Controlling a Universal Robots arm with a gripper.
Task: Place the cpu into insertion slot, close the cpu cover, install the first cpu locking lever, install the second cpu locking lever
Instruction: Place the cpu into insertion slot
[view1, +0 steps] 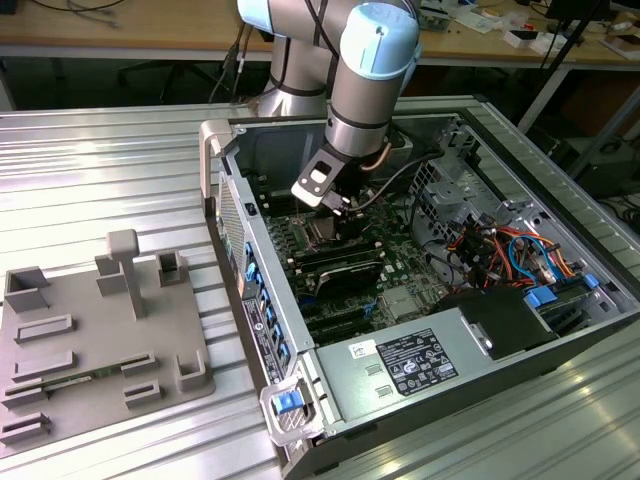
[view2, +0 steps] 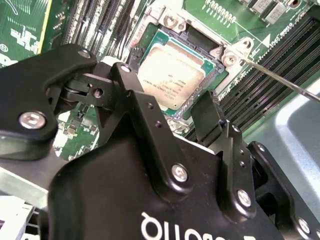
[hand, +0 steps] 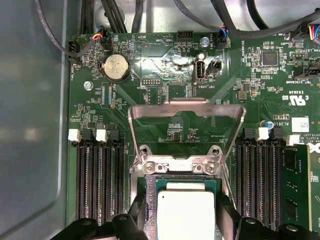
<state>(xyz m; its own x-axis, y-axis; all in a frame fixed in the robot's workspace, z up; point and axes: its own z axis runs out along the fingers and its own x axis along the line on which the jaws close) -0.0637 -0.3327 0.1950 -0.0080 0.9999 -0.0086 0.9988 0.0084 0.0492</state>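
A: Largest items first?

B: Ribbed metal table (view1: 100, 150); open computer case (view1: 250, 300) lying on it; grey fixture tray (view1: 100, 330) on the exterior view's left; robot arm (view1: 375, 70) reaching down into the far part of the case.

A: Inside the case?

B: Green motherboard (hand: 150, 75); black memory slots (hand: 100, 175) flanking the socket on both sides.

A: Task items?

B: The cpu cover (hand: 210, 106), thin silvery frame, swung open and clear of the socket; the insertion slot (view2: 202, 45), dark with a metal rim; the cpu (hand: 186, 212) lying flat inside it, metal top up; one thin locking lever (view2: 280, 77) angled away, not latched.

A: Gripper?

B: Gripper (view2: 162, 87) just above the chip; fingers (view2: 205, 115) spread wider than the chip, one on each side, gripping nothing.

A: Handling notes?

B: Judgement only: chip light, stiff, smooth-topped, probably slippery; fragile underneath; best held by two opposite edges; cover likely springy, best pressed at its free edge.
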